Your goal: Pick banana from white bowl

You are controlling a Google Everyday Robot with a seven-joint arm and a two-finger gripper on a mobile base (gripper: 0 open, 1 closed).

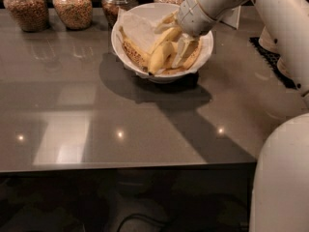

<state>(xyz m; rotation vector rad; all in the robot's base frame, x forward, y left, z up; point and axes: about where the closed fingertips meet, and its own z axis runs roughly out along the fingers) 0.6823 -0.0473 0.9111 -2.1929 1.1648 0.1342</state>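
One step of the task looks under way, and none of it is finished. The gripper (182,50) is down inside the white bowl (145,73), at its right half, reaching in from the upper right on the end of the white arm (212,4). It sits right against the banana (160,56), the smooth yellow one that slants across the middle of the bowl, dark tip low and to the left. The gripper is still open, not closed on the fruit.

The banana is inside the bowl. It leans on the speckled bananas (131,52) to its left and on the fruit under the gripper, with the paper liner (137,28) behind it. No part of it is past the rim, so the pick itself is not done.

By my reading, the reach into the bowl is complete and the grasp is still to be made. What is left is a firm hold on this one banana, then a lift straight up and clear of the rim without dragging its neighbours or the liner along.

The bowl stands near the back of the grey table (96,110), just in front of a row of jars (72,6).
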